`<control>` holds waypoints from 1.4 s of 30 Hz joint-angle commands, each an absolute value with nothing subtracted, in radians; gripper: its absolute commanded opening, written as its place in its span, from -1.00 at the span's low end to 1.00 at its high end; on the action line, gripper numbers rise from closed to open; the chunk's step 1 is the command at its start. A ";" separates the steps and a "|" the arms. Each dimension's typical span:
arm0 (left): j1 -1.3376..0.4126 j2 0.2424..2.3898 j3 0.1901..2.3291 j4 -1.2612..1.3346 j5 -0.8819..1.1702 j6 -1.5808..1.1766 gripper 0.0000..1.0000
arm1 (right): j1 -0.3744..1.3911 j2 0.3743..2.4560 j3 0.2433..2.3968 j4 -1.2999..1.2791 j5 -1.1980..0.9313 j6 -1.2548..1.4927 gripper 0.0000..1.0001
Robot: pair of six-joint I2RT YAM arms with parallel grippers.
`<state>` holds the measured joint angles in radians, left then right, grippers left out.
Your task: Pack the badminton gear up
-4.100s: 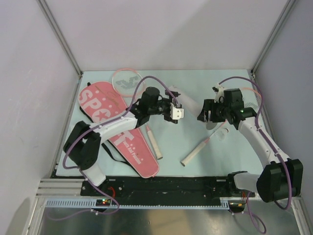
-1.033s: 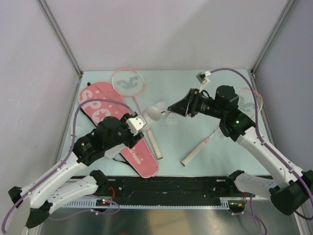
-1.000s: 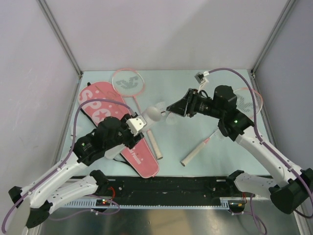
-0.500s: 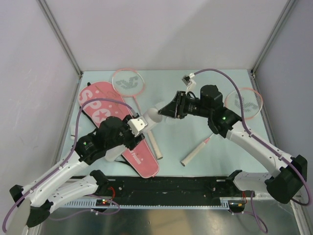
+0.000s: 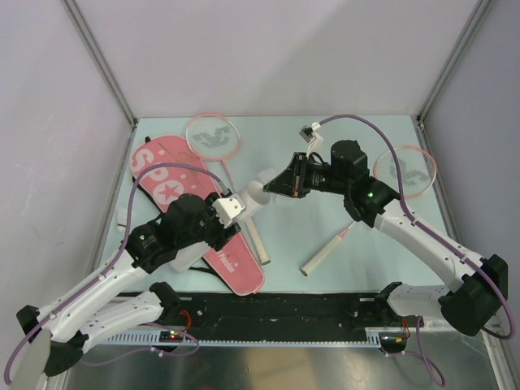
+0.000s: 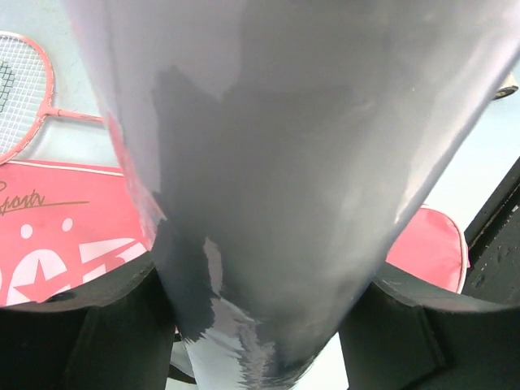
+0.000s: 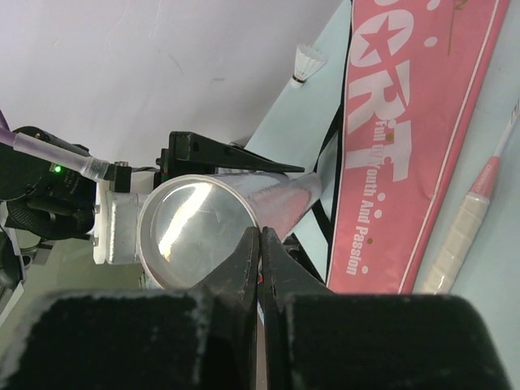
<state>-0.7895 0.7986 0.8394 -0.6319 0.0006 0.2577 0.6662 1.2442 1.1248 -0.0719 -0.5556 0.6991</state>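
One pale-green table [image 5: 325, 146], walled | left end effector [image 5: 231, 210] grips tube [image 5: 257, 193] | right end effector [image 5: 273, 185] closed

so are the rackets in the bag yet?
No, one racket lies on the table beside the bag and the other racket lies at the far right, both outside it.

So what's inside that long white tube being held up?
The long white cylindrical tube shows only a shiny, pale round end toward the right tool. Nothing can be made out inside; its opaque wall hides whatever lies deeper.
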 commanded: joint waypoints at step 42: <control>-0.791 0.721 0.832 -0.590 -0.053 0.191 -0.15 | 0.227 1.551 0.992 -0.248 0.150 0.462 -0.53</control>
<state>-0.7940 0.7364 0.8337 -0.6376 -0.0498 0.2234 0.2314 1.5440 0.9733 -0.2611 0.0521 0.4961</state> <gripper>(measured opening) 0.679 0.183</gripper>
